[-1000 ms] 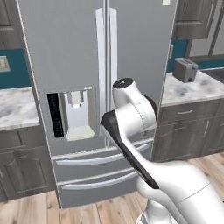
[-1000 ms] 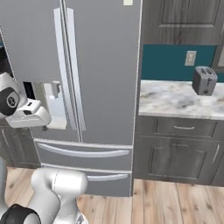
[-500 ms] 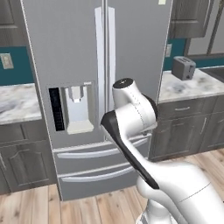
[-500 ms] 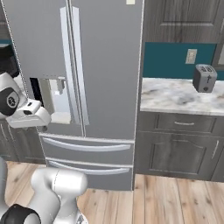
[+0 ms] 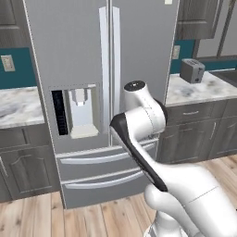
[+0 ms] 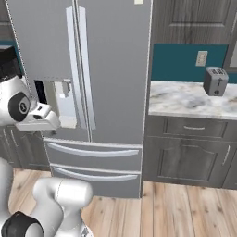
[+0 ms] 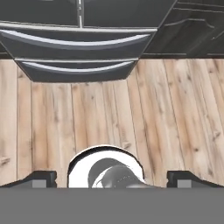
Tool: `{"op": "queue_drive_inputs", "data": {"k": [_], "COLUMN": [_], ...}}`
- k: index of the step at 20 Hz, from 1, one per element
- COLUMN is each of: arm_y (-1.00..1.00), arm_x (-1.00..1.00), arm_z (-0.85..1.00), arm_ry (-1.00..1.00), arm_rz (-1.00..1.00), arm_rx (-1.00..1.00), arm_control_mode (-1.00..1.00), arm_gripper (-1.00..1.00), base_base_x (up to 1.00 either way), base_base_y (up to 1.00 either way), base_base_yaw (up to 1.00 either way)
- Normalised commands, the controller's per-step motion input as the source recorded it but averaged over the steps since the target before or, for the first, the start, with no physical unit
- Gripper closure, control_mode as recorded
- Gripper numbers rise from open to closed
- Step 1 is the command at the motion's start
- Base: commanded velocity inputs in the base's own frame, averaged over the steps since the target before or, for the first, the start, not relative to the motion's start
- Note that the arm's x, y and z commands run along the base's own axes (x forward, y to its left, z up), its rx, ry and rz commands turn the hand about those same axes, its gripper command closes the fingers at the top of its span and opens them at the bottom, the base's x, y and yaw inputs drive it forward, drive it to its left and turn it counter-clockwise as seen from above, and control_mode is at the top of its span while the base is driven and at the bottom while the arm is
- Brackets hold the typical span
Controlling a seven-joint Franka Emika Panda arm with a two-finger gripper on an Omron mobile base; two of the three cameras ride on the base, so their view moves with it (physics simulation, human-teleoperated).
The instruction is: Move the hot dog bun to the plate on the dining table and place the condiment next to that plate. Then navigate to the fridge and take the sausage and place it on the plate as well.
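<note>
Straight ahead, the fridge (image 5: 106,92) stands with both doors closed, dispenser recess in its left door, two drawers at the bottom. Gripper (image 7: 111,179) points down at the wood floor (image 7: 131,113), fingers spread wide, holding nothing. Toaster (image 6: 215,80) sits on the right counter (image 6: 185,99).

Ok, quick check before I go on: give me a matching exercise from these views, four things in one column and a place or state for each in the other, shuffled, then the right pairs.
Things:
1. tall silver-grey French-door fridge
2. small silver toaster
3. dispenser recess
4. two-finger gripper

Places or states:
A. set in the fridge's left-hand door
B. open, aimed down at the wooden floor
C. both doors shut
D. on the marble counter to the right of the fridge

Pairs: 1-C, 2-D, 3-A, 4-B
</note>
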Motion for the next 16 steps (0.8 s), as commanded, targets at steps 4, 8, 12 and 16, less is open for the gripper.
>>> {"op": "queue_drive_inputs", "data": {"k": [4,8,12,16], "arm_y": [-0.04,-0.15,-0.03,0.0], "arm_x": [0.76,0.45,0.15,0.0], "arm_z": [0.0,0.0,0.0,0.0], "arm_ry": [0.0,-0.06,-0.02,0.0], "arm_rz": [0.0,0.0,0.0,0.0], "arm_rx": [0.08,0.08,0.02,0.0], "arm_control_mode": [-1.0,-1.0,1.0,1.0], "arm_gripper": [-1.0,-1.0,-1.0,-1.0], "base_base_x": [0.0,0.0,0.65,0.7], "base_base_y": [0.0,0.0,-0.09,0.0], "base_base_yaw": [0.0,0.0,0.0,0.0]}}
